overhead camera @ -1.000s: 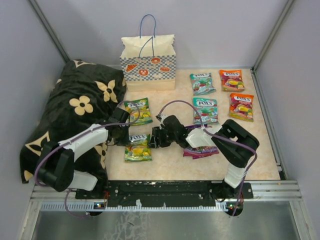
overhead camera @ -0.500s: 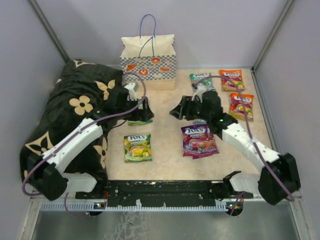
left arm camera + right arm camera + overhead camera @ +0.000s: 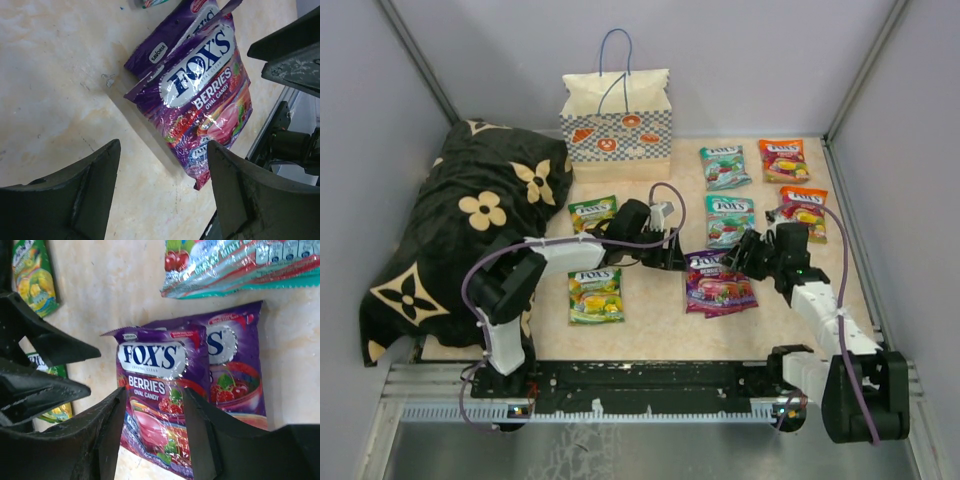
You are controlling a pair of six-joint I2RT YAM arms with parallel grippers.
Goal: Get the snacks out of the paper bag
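The paper bag (image 3: 616, 125) stands upright at the back, apart from both grippers. Several snacks lie on the table: two overlapping purple packets (image 3: 718, 283), green ones (image 3: 592, 212) (image 3: 596, 294), teal ones (image 3: 724, 166) (image 3: 730, 220) and orange ones (image 3: 783, 160) (image 3: 803, 212). My left gripper (image 3: 672, 255) is open and empty, low over bare table just left of the purple packets (image 3: 200, 95). My right gripper (image 3: 745, 255) is open just right of them; its jaws (image 3: 154, 400) stand over the top purple packet (image 3: 155, 390), which lies flat.
A black flower-patterned cushion (image 3: 470, 225) fills the left side. Grey walls close in the back and sides. The metal rail (image 3: 650, 385) with the arm bases runs along the near edge. The left gripper's fingers (image 3: 60, 355) show in the right wrist view.
The left gripper has moved from near the bag to the middle, beside the purple packets. The right gripper has moved from left of the purple packets to their right side.
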